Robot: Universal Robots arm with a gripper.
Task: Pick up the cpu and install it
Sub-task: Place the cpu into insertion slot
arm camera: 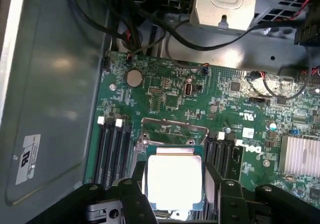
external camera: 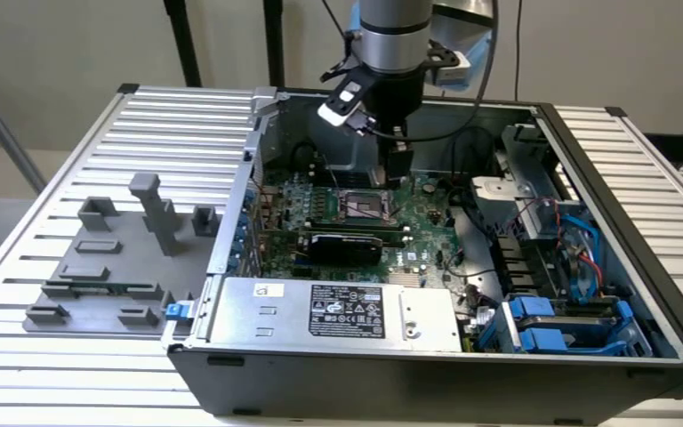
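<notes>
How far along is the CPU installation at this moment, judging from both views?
Done: the cpu is picked up, gripped between the fingers of the gripper. In hand: it hangs inside the open computer case, just above the motherboard by the socket. Left: the chip is not yet seated; the socket looks empty.

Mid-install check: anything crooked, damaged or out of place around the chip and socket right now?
Nothing stands out. The cpu is gripped squarely by the gripper, its edges parallel to the open socket frame on the motherboard. No damage or stray parts are visible.
</notes>
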